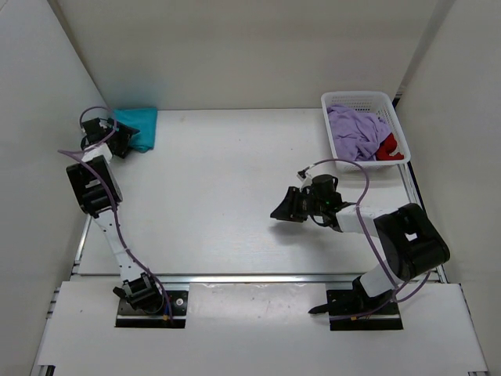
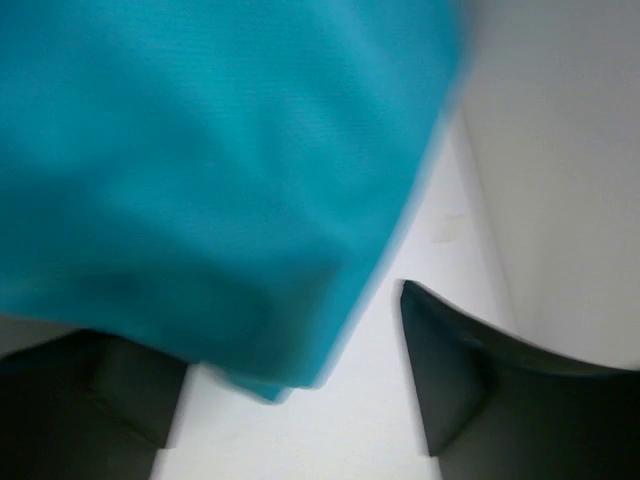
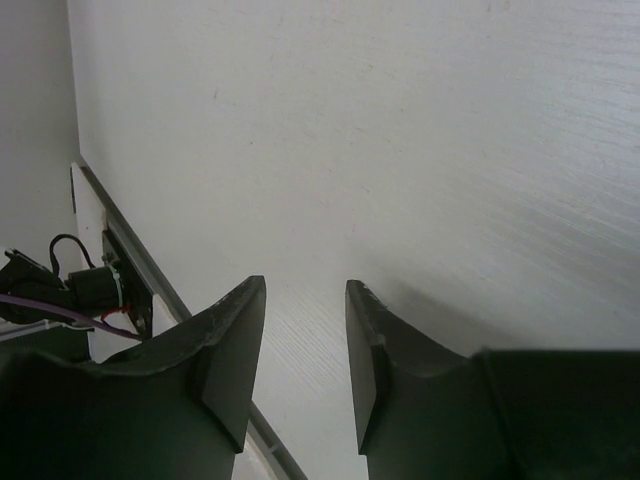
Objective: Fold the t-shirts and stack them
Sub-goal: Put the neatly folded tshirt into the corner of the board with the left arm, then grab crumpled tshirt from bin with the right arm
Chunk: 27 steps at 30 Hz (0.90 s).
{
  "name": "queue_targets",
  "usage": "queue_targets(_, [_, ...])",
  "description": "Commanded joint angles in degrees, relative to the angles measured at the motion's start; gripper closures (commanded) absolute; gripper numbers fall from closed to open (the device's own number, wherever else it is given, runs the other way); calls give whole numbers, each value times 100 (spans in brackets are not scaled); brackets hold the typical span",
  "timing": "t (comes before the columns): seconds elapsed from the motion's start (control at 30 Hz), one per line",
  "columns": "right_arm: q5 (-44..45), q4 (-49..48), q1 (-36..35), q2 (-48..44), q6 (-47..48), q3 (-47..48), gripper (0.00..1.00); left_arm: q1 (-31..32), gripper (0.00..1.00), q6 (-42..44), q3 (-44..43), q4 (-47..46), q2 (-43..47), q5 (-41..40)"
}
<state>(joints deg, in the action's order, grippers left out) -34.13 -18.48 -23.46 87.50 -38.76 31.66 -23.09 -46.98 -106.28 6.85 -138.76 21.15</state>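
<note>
We find the teal shirt point(image 1: 139, 124) lying in a compact fold at the far left corner of the table point(image 1: 235, 180), close to the back wall. The left gripper point(image 1: 124, 139) sits at the shirt's near edge. In the left wrist view its fingers point(image 2: 460, 370) stand wide apart. Teal cloth fills most of that view and covers the tip of one finger, its lower edge reaching into the gap, but nothing is pinched between the two. We record this pincer as apart, not clamped

The right gripper point(image 1: 286, 207) hangs over bare table right of centre, well apart from every shirt. Its wrist view shows its two fingers point(image 3: 225, 360) separated by a narrow gap with only table surface between them: apart, holding nothing

The purple shirt point(image 1: 356, 131) lies crumpled in the basket point(image 1: 356, 97) at the far right corner, filling most of it. The red shirt point(image 1: 389, 147) is bunched at the near right end of the same basket, touching the purple one
</note>
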Motion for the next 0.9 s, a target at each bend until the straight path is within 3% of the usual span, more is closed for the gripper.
queue_targets(0.0, [3, -147, 70, -85, 62, 235, 63, 156, 2, 14, 709, 83, 558, 162])
queue_targets(0.2, [143, -94, -193, -110, 132, 306, 53, 261, 2, -180, 2609, -1010, 1728, -84])
queue_targets(0.37, [502, 151, -308, -357, 167, 349, 51, 349, 1, -162, 4025, -1563, 2852, -365])
queue_targets(0.4, [747, 352, -369, -453, 254, 419, 56, 401, 1, -214, 4349, -1660, 2967, -409])
queue_targets(0.47, [1274, 800, -474, -585, 535, 787, 82, 629, 1, -337, 4948, -1941, 3467, -471])
queue_targets(0.5, [1408, 898, -466, -611, 606, 920, 94, 735, 6, -303, 5063, -1977, 3739, -462])
queue_targets(0.53, [1687, 1108, -466, -655, 729, 1121, 99, 1032, 20, -233, 5247, -2073, 3881, -436])
queue_targets(0.57, [1856, 1162, -431, -621, 852, 1314, 100, 1200, 33, -102, 5336, -2039, 4213, -540])
queue_targets(0.6, [2153, 1345, -361, -673, 888, 1595, 100, 1689, 52, 12, 5363, -2039, 4600, -742])
queue_targets(0.67, [2340, 1592, 41, -647, 941, 1903, 100, 2882, 65, 512, 5460, -1899, 5093, -1058])
queue_targets(0.73, [2550, 1838, 446, -621, 1002, 2220, 100, 3833, 65, 803, 5670, -1994, 5603, -1367])
queue_targets(0.83, [3243, 2390, 1097, -638, 1300, 2817, 100, 5109, 52, 1155, 5916, -2144, 5764, -1491])
queue_targets(0.87, [3594, 2576, 1342, -595, 1414, 2915, 100, 5417, 52, 1095, 6013, -2240, 5755, -1351])
